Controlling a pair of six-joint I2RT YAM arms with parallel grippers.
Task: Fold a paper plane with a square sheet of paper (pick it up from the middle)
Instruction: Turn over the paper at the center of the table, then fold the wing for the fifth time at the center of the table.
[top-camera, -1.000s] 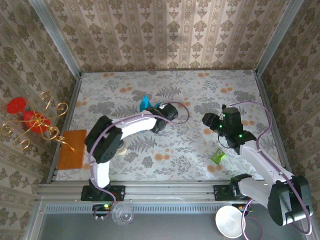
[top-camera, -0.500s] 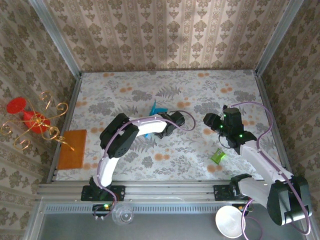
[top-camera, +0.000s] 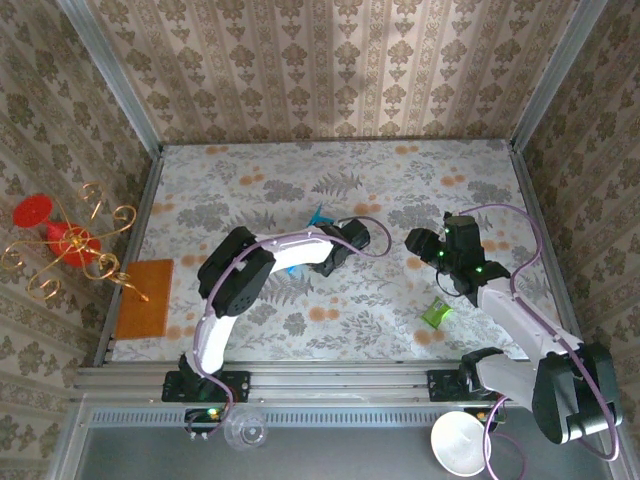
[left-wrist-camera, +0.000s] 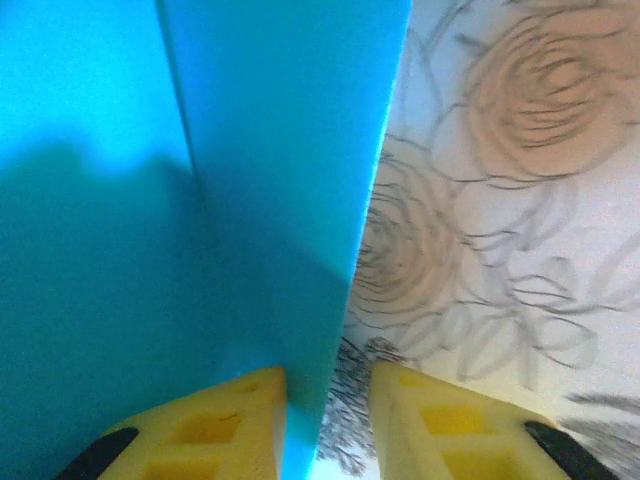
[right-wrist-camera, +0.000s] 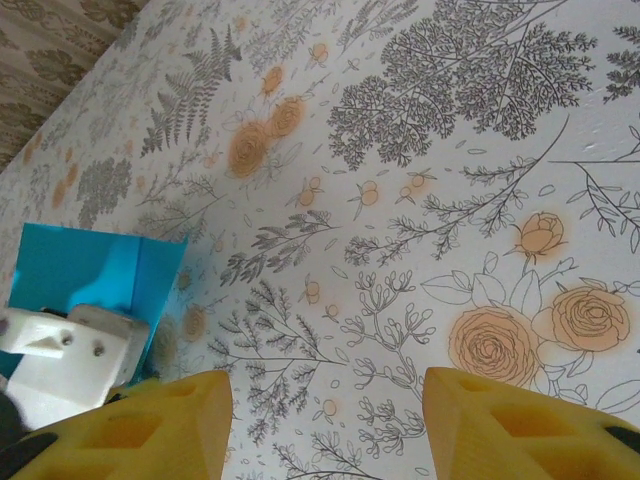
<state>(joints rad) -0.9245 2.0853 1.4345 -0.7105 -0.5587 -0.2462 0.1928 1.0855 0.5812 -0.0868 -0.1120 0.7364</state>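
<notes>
The thin teal-blue square sheet of paper (left-wrist-camera: 150, 200) is no longer flat. In the left wrist view a straight crease runs down it, and one panel drops to a clean edge that passes between the yellow fingertips of the left gripper (left-wrist-camera: 327, 385). Those fingers stand apart: the paper's edge lies against one pad, and bare cloth shows between it and the other, so the sheet looks unclamped rather than pinched. From above the paper is a small upright teal shape near the middle of the flower-patterned table (top-camera: 250, 170), at the tip of the left arm. It is too small there to count its folds. The right gripper (right-wrist-camera: 325, 400) hangs over bare table to the right of the sheet and well apart from it, with its jaws wide and nothing between them. A small green crumpled wrapper (top-camera: 436, 313) lies nearer the right arm's base, and a flat orange mat (top-camera: 145, 297) sits at the left edge. The work seems to be partway through: at least one fold is made, but no pointed nose or layered wings are visible, so most of the shaping is probably left.
</notes>
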